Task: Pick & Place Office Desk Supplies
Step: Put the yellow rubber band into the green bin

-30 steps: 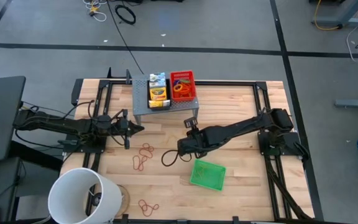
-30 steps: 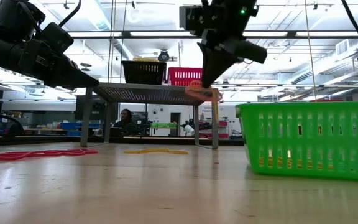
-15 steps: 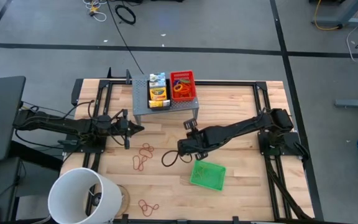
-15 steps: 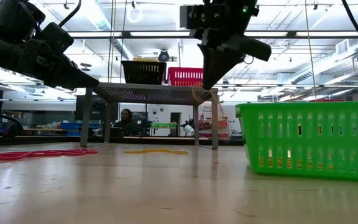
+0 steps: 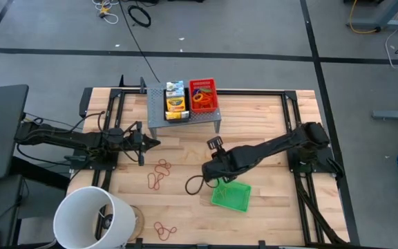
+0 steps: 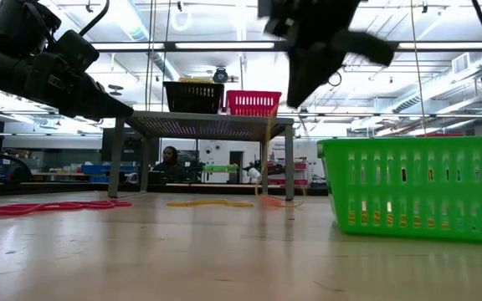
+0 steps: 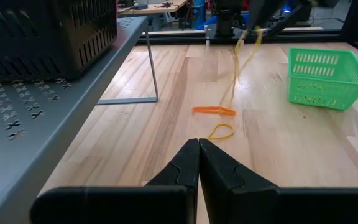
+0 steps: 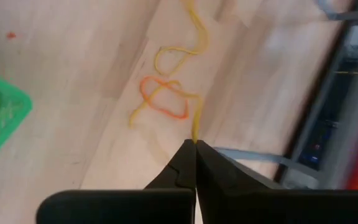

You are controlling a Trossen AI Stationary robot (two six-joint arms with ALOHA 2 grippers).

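Observation:
My right gripper (image 5: 211, 174) is shut on a thin yellow rubber band (image 8: 197, 109) above the table, just left of the green mesh tray (image 5: 231, 195). In the low view it hangs high to the left of the tray (image 6: 417, 188). My left gripper (image 5: 156, 143) waits, shut and empty, left of the grey riser (image 5: 185, 119). More rubber bands lie flat on the wood (image 5: 162, 167) (image 5: 154, 181) (image 5: 164, 229). On the riser stand the red tray (image 5: 202, 95) with coloured rings and the black tray with the crayon box (image 5: 176, 104). My right gripper pinches the yellow band's upper end (image 8: 195, 138) between its two fingertips, coming from above. The band hangs long and thin below the fingers (image 7: 241, 59). Its lower part is tangled with an orange band (image 8: 163, 99) down at the table.
A big white bucket (image 5: 92, 218) stands upright at the near left corner. An orange band (image 7: 213, 111) and a yellow one (image 7: 221, 130) lie ahead of my left gripper. The orange band lies on the wood between the riser and the green tray.
My right gripper has moved toward the near edge and a little right, closer to the green tray. The band, bunched at its fingertips a second ago, now hangs drawn out in a long strand below them.

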